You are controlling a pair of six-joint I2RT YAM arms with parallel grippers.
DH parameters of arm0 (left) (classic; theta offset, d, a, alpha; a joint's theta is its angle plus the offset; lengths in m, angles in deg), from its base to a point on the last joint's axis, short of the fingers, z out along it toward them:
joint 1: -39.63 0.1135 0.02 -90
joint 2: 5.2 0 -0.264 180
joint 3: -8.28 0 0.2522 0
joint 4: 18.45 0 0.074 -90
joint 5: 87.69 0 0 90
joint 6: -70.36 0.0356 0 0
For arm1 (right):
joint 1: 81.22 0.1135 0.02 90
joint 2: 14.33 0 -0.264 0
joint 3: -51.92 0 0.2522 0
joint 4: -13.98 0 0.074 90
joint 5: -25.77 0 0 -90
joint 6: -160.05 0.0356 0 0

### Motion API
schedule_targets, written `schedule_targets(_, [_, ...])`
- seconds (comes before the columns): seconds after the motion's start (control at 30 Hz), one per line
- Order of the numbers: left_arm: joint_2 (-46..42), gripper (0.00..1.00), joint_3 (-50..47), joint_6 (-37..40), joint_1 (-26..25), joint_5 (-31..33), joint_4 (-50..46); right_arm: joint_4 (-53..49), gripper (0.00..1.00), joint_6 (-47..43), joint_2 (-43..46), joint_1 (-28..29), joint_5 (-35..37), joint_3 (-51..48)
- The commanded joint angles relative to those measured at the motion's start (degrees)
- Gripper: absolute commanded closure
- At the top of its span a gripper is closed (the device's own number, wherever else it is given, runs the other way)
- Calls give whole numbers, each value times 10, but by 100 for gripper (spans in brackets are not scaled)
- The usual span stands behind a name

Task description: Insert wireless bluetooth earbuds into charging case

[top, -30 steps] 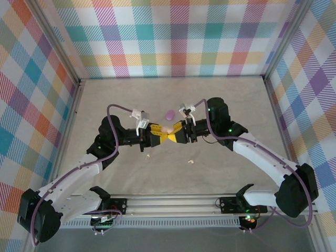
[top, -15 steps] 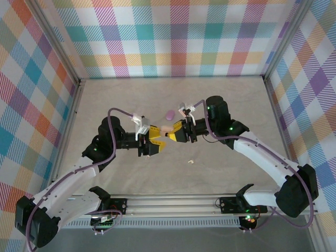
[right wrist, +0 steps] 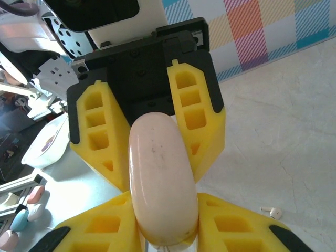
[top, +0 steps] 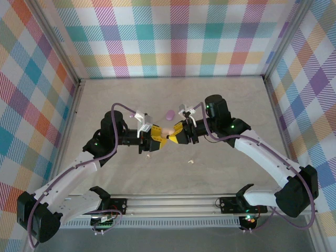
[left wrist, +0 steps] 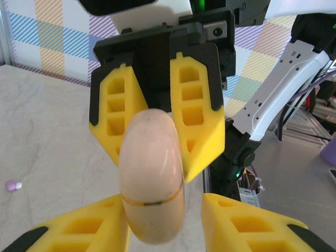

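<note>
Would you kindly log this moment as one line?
right hand: shut on closed cream case | left hand: flanking case, grip unclear | white earbud: loose on table

Closed cream case point(left wrist: 152, 178) aloft, white earbud point(right wrist: 272, 212) loose

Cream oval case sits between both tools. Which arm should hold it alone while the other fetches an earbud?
Right. The right tool presses both sides of the cream oval charging case in the right wrist view; the left tool shows a gap beside it, so it can likely pull away safely.
</note>
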Motion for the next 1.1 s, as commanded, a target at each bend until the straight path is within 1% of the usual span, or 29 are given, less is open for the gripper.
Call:
schedule_targets(0.0, [9,64,-8,-30,4,-35,64,-9,74,-26,-5,4,-15,12])
schedule_targets(0.17, [15,74,-7,-34,4,-43,70,-10,74,-26,-5,3,-12,10])
schedule_targets(0.23, [18,81,-7,-33,4,-49,69,-11,73,-26,-5,3,-11,10])
schedule_targets(0.3, [20,92,-7,-29,4,-51,67,-11,72,-26,-5,3,-7,11])
schedule_targets(0.33, [20,97,-7,-25,4,-50,64,-12,70,-26,-4,3,-3,12])
schedule_targets(0.37, [21,100,-7,-19,4,-48,56,-12,66,-25,-2,3,5,12])
schedule_targets(0.47, [22,100,-7,3,4,-49,33,-2,54,-1,7,1,30,11])
schedule_targets(0.57, [23,100,-10,19,4,-55,20,5,50,21,12,-2,38,15])
schedule_targets(0.93, [28,100,-8,64,3,-72,-18,-17,49,64,-10,-18,79,47])
schedule_targets(1.07, [25,100,-11,70,3,-73,-20,-43,49,63,-33,-21,86,61])
